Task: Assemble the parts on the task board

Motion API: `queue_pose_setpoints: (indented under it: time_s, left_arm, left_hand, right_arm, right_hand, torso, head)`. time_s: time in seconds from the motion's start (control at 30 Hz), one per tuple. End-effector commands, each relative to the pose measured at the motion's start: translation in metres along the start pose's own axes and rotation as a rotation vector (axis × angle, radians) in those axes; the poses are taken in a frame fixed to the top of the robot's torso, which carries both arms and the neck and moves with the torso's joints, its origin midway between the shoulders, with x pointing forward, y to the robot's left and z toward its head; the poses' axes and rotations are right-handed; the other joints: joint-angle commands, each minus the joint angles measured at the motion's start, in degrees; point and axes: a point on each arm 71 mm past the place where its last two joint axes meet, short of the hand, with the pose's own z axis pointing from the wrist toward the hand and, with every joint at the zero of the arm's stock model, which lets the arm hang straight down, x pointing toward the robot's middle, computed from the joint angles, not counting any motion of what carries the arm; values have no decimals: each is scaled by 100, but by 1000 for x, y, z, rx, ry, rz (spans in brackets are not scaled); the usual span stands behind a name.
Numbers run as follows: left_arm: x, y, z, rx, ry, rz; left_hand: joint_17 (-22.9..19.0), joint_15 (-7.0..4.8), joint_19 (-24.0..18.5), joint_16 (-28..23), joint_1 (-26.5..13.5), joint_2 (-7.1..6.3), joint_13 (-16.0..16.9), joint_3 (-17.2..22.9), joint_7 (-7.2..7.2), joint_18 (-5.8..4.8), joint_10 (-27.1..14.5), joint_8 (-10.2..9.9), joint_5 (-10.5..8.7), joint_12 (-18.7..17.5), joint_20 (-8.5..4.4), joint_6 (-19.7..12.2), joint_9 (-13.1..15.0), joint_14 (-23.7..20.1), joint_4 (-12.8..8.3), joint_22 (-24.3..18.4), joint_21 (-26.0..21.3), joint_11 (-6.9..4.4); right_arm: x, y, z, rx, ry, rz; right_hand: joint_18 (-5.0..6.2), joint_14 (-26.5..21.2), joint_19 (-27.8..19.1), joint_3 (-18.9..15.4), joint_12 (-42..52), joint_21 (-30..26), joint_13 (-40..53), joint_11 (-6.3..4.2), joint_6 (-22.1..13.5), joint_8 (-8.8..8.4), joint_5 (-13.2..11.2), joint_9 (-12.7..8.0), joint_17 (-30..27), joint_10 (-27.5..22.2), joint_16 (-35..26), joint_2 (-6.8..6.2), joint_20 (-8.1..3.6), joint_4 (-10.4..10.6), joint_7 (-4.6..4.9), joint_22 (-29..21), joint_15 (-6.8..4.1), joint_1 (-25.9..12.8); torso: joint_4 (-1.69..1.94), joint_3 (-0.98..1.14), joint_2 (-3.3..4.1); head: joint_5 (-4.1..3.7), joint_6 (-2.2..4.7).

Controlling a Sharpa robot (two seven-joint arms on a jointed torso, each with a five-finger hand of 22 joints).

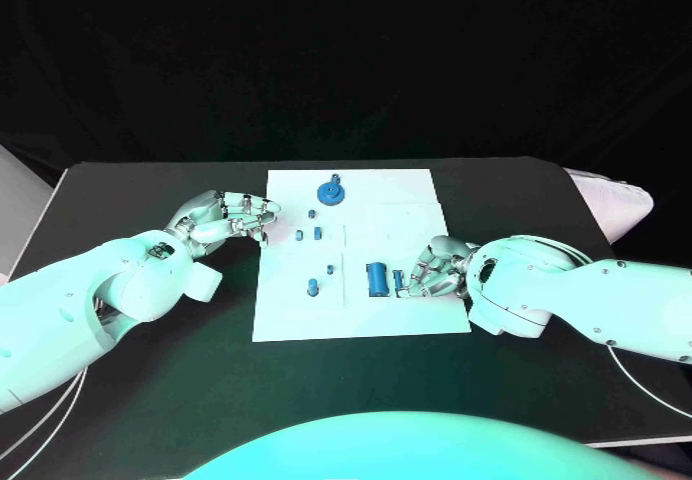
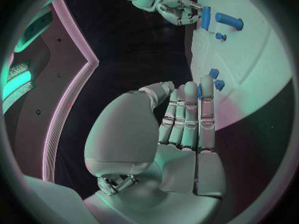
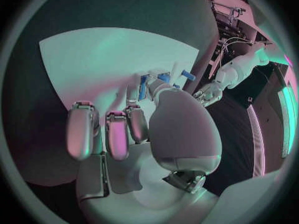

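We see the white task board [image 1: 296, 320] lying in the middle of the black table [image 1: 159, 190], with our two hands at its opposite sides.

Our left hand [image 1: 224, 218] rests at the board's left edge, near its far half. Its fingers [image 2: 187, 117] lie close together, side by side and fairly straight, with their tips reaching the board's edge; they hold nothing. Just beyond those tips lie two small blue pieces [image 2: 216, 78].

Our right hand [image 1: 433, 268] sits over the near right part of the board. Its fingers curl toward a small, thin blue piece beside the large blue cylinder [image 1: 378, 277]. In the left wrist view the fingertips touch that thin piece, and in the right wrist view a blue piece [image 3: 143, 84] shows between the thumb and the fingers. Whether the hand pinches the thin piece we cannot tell.

Other parts are spread over the board. A round blue disc [image 1: 332, 193] with a knob sits near the far edge. Two small pegs [image 1: 307, 235] stand side by side left of the centre, and another small piece [image 1: 310, 288] lies near the cylinder, toward the left side.
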Motion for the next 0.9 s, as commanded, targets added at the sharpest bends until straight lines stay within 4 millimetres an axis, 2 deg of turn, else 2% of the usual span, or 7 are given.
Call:
queue_pose_setpoints:
  time_s: [0.03,0.43,0.6,0.77,0.9]
  left_arm:
    - [2,-1,0,8,19,-3]
    - [3,-1,1,8,20,-4]
    - [2,0,1,7,17,-4]
    - [1,0,2,14,5,-13]
    - [0,1,4,29,-23,-34]
  left_hand:
    - [0,19,31,-17,20,14,-6,24,21,76,-43,-14,22,2,16,-14,-6,12,10,7,-19,17]
    - [0,20,29,-20,14,22,-11,25,22,77,-45,-16,23,6,18,-16,-9,13,16,9,-23,17]
    - [0,20,29,-20,14,22,-11,25,22,77,-45,-16,23,6,18,-16,-9,13,16,9,-23,17]
    - [0,24,26,-22,-7,26,-14,19,25,75,-51,-20,20,4,21,-22,-12,11,33,8,-29,22]
    - [-5,49,-12,-48,-73,6,-32,-4,32,69,-127,-32,12,-23,40,-49,-19,-49,88,-14,-78,42]
  right_arm:
    - [1,0,2,-9,2,-25]
    - [1,0,3,-34,-14,-17]
    - [-3,3,-2,-85,-41,28]
    - [-16,4,-1,-165,-95,140]
    - [-32,0,8,-249,-130,296]
  right_hand:
    - [-71,457,416,-34,36,35,614,-11,32,8,-25,-7,874,12,33,72,12,10,-13,1196,12,6]
    - [-71,457,417,-33,44,36,619,-21,44,16,-16,-8,870,19,30,115,8,3,-23,1197,5,24]
    - [-71,459,418,-83,51,41,623,-20,22,7,74,-14,879,23,35,82,3,6,-18,1198,2,17]
    - [-47,436,393,-167,-22,-135,580,35,-139,-106,350,-71,785,-27,-27,110,26,9,50,1161,43,-4]
    - [18,403,327,-62,-112,-568,527,47,-174,-126,555,-80,662,-98,-114,246,45,-43,60,1069,56,222]
  torso:
    - [9,-2,3]
    - [1,-5,-2]
    - [-2,-3,-11]
    - [-2,-17,-29]
    - [-8,-30,-77]
  head:
    - [4,-1]
    - [16,0]
    - [-5,38]
    - [-15,78]
    - [-23,139]
